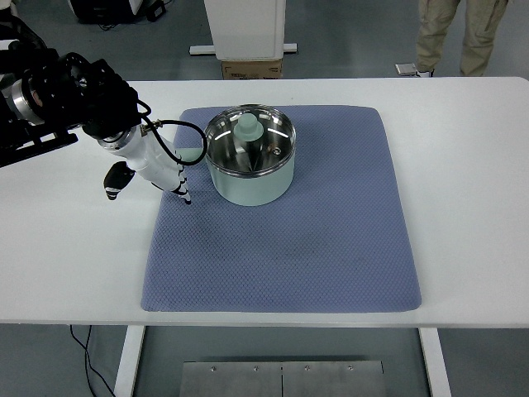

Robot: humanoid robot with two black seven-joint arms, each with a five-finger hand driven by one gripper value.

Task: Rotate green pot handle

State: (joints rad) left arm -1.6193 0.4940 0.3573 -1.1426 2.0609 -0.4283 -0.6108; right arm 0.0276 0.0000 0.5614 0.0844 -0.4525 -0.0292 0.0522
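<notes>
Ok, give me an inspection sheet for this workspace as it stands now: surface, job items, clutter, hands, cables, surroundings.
Surface: white table with a blue-grey mat lying flat on it.
Job's things: green pot upright on the mat's far left part, steel inside showing; a glass lid with a green knob sits on top of it. Pot handle points left, toward the hand.
Clutter: nothing seen.
Hands: left hand at the pot's left side, right by the handle; whether its fingers grip the handle cannot be told. Right hand not in view.
Cables: black cable loops from the left arm's wrist toward the pot; another cable hangs under the table.
Surroundings: cardboard box beyond the table, person's legs top right.
</notes>
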